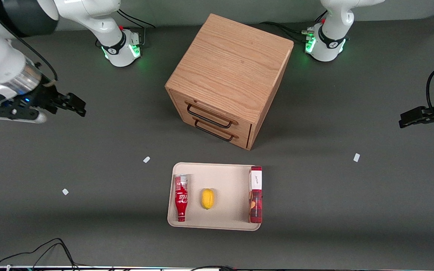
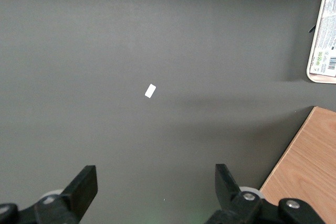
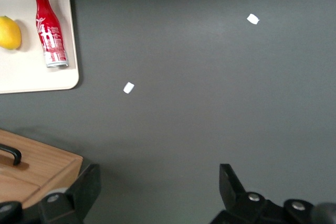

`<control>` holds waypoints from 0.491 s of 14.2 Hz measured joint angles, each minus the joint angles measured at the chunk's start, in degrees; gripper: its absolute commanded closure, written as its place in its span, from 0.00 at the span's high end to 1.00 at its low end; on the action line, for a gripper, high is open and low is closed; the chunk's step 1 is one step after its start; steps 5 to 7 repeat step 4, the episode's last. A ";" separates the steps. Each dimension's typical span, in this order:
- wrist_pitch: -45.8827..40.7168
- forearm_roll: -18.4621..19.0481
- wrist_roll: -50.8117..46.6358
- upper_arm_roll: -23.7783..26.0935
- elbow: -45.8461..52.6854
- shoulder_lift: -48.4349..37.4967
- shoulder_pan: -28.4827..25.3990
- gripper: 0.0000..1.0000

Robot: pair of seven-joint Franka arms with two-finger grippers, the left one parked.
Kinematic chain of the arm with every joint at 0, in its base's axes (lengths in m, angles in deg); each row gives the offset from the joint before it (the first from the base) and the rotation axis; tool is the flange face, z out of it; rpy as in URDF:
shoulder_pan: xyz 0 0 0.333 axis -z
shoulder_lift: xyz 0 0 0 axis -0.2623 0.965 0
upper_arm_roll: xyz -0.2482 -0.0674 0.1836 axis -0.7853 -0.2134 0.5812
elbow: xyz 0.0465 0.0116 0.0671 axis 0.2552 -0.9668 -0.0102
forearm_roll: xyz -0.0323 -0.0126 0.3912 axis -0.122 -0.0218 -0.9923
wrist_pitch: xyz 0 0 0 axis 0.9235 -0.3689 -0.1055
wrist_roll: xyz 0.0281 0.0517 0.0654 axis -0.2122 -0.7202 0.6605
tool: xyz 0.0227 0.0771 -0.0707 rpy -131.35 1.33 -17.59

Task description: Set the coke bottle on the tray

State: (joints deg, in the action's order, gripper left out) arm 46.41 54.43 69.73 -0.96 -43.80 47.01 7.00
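Note:
The red coke bottle (image 1: pixel 181 197) lies flat on the beige tray (image 1: pixel 228 222), along the tray's edge toward the working arm's end of the table, cap pointing toward the front camera. It also shows in the right wrist view as the coke bottle (image 3: pixel 49 29) on the tray (image 3: pixel 21 74). My right gripper (image 1: pixel 74 104) hangs well off toward the working arm's end, high above the bare table and farther from the front camera than the tray. It is open, the gripper (image 3: pixel 157 187) holding nothing between its wide-spread fingers.
A yellow lemon (image 1: pixel 207 198) lies mid-tray and a flat red box (image 1: pixel 255 194) rests on the tray's edge toward the parked arm. A wooden drawer cabinet (image 1: pixel 232 71) stands farther from the front camera than the tray. Small white tape marks (image 1: pixel 146 159) dot the grey table.

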 measured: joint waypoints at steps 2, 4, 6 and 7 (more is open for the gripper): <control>-1.32 -0.01 2.28 -1.93 0.33 -0.65 0.02 1.00; -2.19 -0.02 2.57 -2.14 1.26 -0.49 -0.10 1.00; -2.19 -0.02 2.57 -2.14 1.26 -0.49 -0.10 1.00; -2.19 -0.02 2.57 -2.14 1.26 -0.49 -0.10 1.00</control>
